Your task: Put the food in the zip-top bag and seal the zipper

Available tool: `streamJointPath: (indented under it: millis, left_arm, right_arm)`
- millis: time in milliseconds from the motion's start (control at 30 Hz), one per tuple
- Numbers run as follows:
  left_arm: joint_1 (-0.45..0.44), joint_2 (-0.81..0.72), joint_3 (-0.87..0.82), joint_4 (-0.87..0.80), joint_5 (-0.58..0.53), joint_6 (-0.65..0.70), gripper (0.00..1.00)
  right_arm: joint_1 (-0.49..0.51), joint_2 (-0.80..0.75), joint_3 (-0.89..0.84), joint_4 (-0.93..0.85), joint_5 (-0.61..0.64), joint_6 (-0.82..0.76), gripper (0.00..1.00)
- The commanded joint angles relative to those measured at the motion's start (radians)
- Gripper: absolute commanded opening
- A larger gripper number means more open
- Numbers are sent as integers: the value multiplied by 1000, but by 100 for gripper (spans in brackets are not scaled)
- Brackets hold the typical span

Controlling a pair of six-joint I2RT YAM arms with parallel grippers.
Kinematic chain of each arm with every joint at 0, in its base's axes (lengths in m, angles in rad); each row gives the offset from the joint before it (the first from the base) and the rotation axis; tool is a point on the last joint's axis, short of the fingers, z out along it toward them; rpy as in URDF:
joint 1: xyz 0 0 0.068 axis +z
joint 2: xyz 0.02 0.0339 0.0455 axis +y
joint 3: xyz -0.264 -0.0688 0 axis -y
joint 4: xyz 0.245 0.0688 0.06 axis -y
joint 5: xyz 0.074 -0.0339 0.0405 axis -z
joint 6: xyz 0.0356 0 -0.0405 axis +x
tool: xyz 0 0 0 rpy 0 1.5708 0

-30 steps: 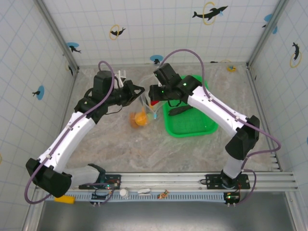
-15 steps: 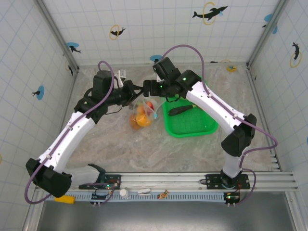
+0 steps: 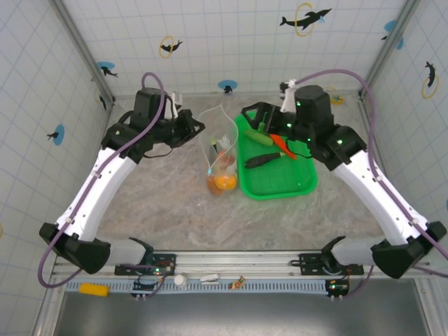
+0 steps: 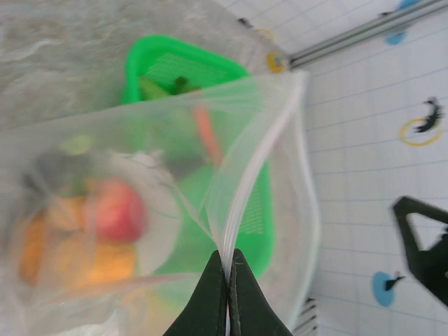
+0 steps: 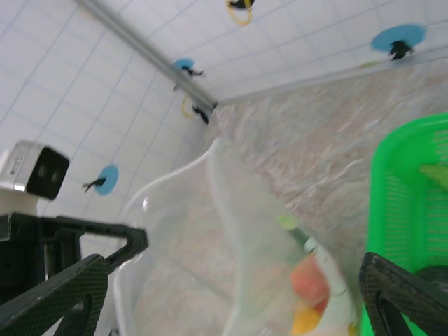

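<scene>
Seemingly touching green basket [image 3: 280, 194], zip-top bag [image 3: 217, 136] clenched by left end effector [image 3: 203, 128], right end effector [image 3: 255, 119] released

A lab test booth: grid-tiled walls [image 3: 210, 35] with dolphin stickers [image 3: 306, 19], aluminium frame posts [image 3: 84, 49], marble-patterned tabletop [image 3: 175, 210].

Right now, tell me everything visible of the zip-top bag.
The zip-top bag is clear, thin, floppy plastic, hanging upright beside the green basket, mouth gaping open, unsealed. Its whitish zipper strip is pinched by the shut left end effector. Orange, red and green food sits bunched in its sagging bottom.
</scene>
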Motion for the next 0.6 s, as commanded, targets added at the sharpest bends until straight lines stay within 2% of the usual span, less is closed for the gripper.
streamJointPath:
  millis: [0, 133, 200, 300, 400, 500, 567]
  left_arm:
    - [7, 37, 88, -195, -85, 68, 0]
    - [10, 56, 249, -316, -220, 94, 0]
    - [10, 97, 379, -407, -267, 129, 0]
    - [10, 149, 527, -488, -276, 190, 0]
    - [11, 137, 517, -476, -247, 212, 0]
    - [11, 131, 413, -439, -151, 217, 0]
    - [11, 139, 359, -410, -97, 195, 0]
  right_arm:
    - [-17, -22, -132, 28, -25, -19, 94]
    - [-38, -72, -237, 99, -66, -1, 91]
    - [-41, -71, -255, 73, -27, 17, 89]
    - [-40, -51, -257, 1, 58, 16, 85]
    - [-40, -27, -266, -58, 158, 38, 80]
    - [-47, 8, -284, -87, 234, 54, 80]
    - [-58, 34, -303, -83, 237, 52, 80]
